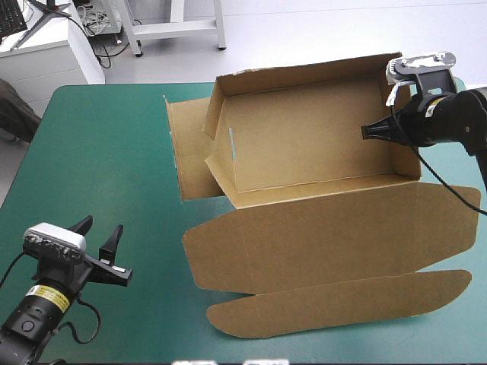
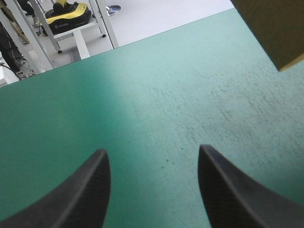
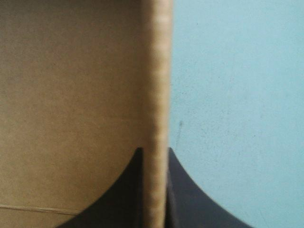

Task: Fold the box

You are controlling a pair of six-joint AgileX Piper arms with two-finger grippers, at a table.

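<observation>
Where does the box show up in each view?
High view: the box sits right of centre, walls up, lid flat on the near side; the right gripper clamps its right wall.
Left wrist view: only one brown corner, ahead of the open left gripper and off to one side.
Right wrist view: a wall's edge stands between the fingers.
Shared landmark: the teal-green cover.

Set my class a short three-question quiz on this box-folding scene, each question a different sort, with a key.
1. True or false: the left gripper, two broad black fin-shaped fingers, stands open over the bare teal-green table cover.
2. The right gripper is shut on which part of the brown cardboard box? A right-hand wall; B flat lid; C left-hand flap.
3. Fill in: the box's lid lies ____ on the cover.
Key: 1 true; 2 A; 3 flat.
</observation>
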